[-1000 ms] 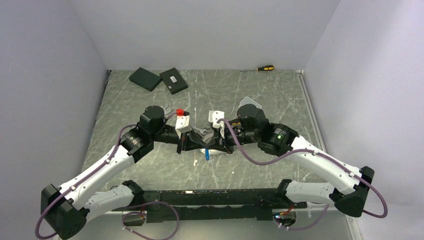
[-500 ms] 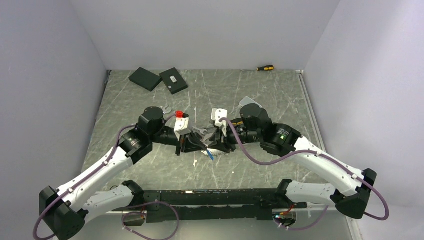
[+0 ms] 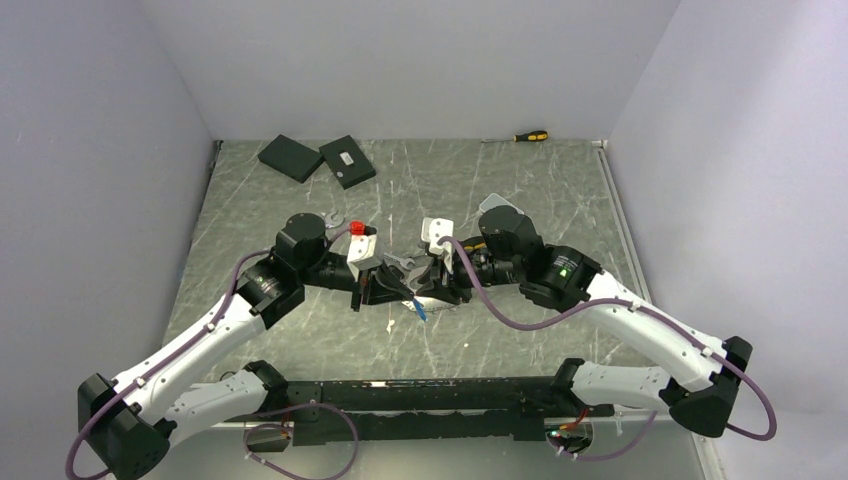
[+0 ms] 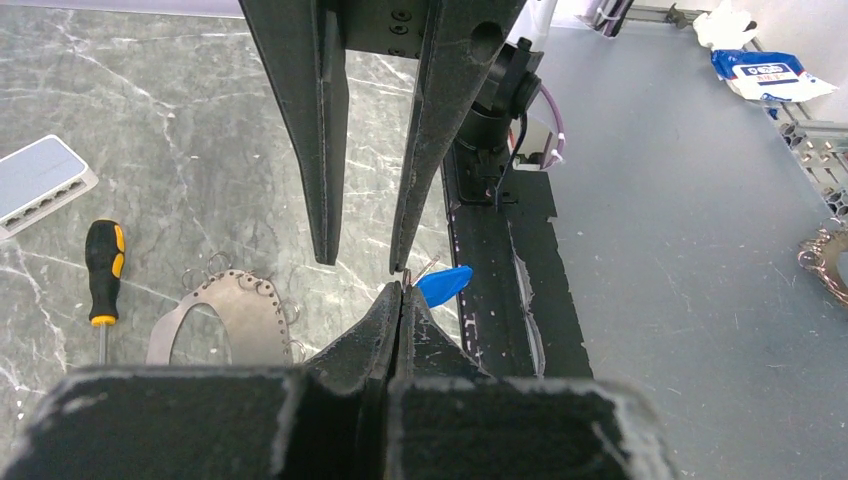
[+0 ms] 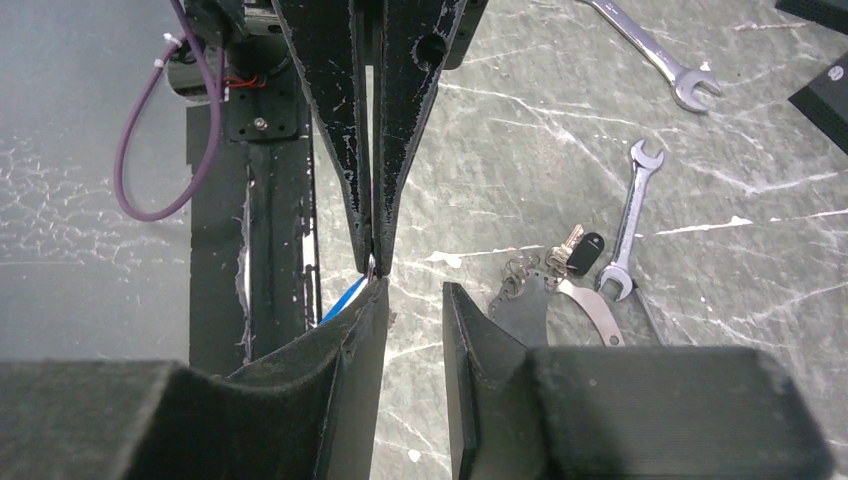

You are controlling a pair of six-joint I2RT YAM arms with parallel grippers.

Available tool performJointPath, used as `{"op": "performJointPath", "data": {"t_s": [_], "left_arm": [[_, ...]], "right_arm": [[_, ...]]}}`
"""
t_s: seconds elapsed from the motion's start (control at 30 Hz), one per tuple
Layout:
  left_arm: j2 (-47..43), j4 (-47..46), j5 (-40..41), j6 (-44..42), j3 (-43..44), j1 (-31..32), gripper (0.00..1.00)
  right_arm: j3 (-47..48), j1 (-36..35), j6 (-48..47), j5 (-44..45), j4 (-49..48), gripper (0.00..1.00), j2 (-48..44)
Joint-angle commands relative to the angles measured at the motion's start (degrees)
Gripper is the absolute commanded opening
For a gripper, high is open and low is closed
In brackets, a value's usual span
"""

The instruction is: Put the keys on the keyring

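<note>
Nothing is threaded yet. The near spanner [image 5: 629, 216] and far spanner [image 5: 650, 48] lie loose on the table [image 5: 760, 350]. My left end effector [image 4: 400, 290] pinches a blue-tagged wire [image 4: 443, 282], and the right end effector [image 5: 415, 290] is spread.

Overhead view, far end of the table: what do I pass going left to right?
plain black box → black box with a white label → screwdriver
</note>
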State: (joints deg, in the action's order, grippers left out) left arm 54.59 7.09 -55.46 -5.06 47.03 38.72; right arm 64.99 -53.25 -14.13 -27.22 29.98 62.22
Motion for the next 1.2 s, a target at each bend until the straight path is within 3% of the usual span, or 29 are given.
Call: {"op": "performJointPath", "data": {"t_s": [0.0, 0.6, 1.17], "left_arm": [[-0.7, -2.4, 0.9, 0.6, 2.2, 0.2, 0.00], [-2.1, -5.0, 5.5, 2.0, 1.4, 0.2, 0.00], [-2.0, -6.7, 4.1, 4.2, 0.7, 0.2, 0.00]], "right_arm": [[2.8, 0.4, -1.5, -2.6, 0.2, 0.29, -0.3], [3.7, 0.4, -1.9, -3.0, 3.5, 0.27, 1.0], [4.5, 0.4, -0.3, -3.3, 2.5, 0.26, 0.7]]}}
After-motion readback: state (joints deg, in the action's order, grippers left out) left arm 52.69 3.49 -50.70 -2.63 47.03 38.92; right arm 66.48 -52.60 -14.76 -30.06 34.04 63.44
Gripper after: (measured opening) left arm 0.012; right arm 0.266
